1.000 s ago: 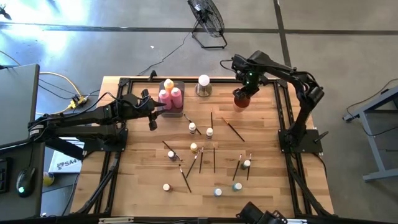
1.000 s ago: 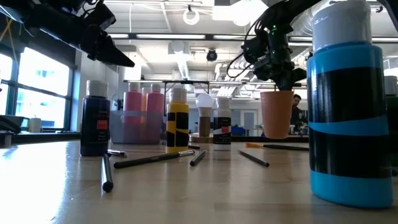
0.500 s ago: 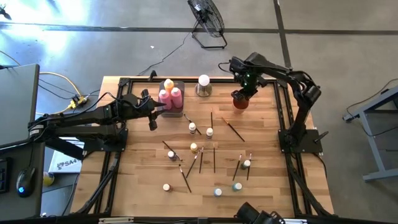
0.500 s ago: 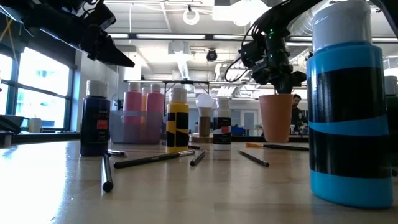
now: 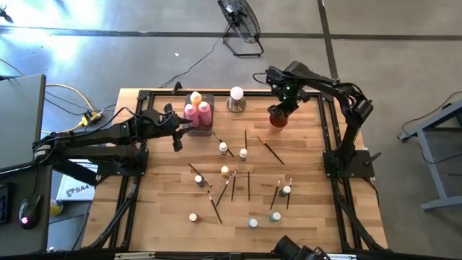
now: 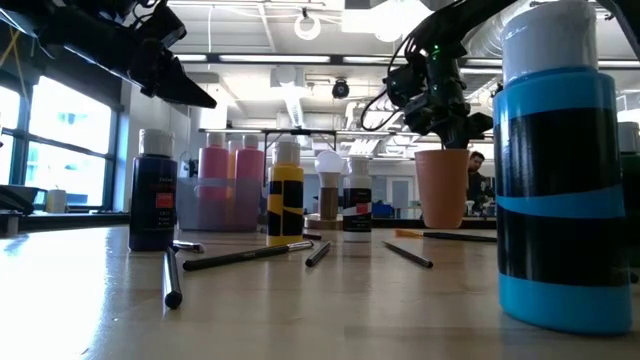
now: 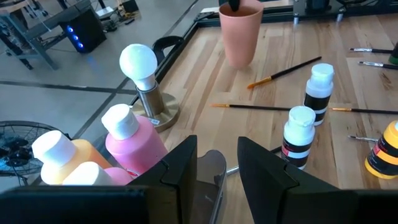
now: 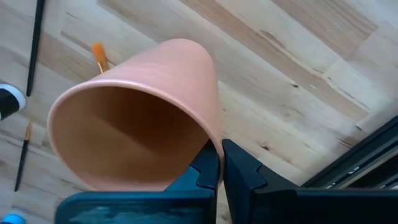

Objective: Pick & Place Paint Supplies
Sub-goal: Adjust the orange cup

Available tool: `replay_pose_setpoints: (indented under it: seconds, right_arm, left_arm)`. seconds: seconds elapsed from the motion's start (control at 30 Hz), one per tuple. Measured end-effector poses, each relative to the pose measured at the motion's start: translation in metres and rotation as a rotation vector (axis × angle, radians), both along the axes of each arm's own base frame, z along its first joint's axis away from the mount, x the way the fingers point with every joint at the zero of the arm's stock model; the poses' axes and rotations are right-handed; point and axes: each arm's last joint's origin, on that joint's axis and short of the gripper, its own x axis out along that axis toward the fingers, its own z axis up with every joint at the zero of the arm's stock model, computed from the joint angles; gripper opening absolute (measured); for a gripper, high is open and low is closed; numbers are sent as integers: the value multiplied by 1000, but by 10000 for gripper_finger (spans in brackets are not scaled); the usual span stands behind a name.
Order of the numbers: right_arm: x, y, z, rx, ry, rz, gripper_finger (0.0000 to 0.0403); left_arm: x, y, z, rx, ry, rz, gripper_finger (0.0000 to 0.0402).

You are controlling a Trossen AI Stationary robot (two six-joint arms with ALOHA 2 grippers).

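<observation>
We see the right tool (image 5: 279,110), upper right, pinching the orange plastic cup's (image 5: 278,118) rim; the left tool (image 5: 177,127) hangs part-open beside pink paint bottles (image 5: 198,113).

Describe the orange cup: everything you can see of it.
The orange cup is a plain, smooth, terracotta-coloured tumbler, wider at the rim than at the base; it looks like plastic. It is empty inside. It stands upright on the wooden table near the far right corner, right of the white bulb on its metal base. The right gripper is shut on its rim, one finger inside the wall, one outside. A paintbrush lies on the table nearby, not touching it.
</observation>
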Motion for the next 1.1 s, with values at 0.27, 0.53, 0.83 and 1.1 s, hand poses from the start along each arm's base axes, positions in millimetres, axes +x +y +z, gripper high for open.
replay_pose_setpoints:
  seconds: [0.27, 0.53, 0.83, 1.1]
  right_arm:
    - [1, 1, 0, -3, 7, -19, 3]
    - [2, 1, 0, -10, 8, -40, 3]
    - [3, -1, -5, 1, 26, -64, 3]
    - [9, -6, -20, 45, 48, -39, 4]
  left_arm:
    - [0, 0, 0, -1, 2, 0, 111]
    - [0, 0, 0, -11, -1, 3, 111]
    - [0, 0, 0, -16, -3, 4, 111]
    - [0, 0, -1, -22, 3, 2, 111]
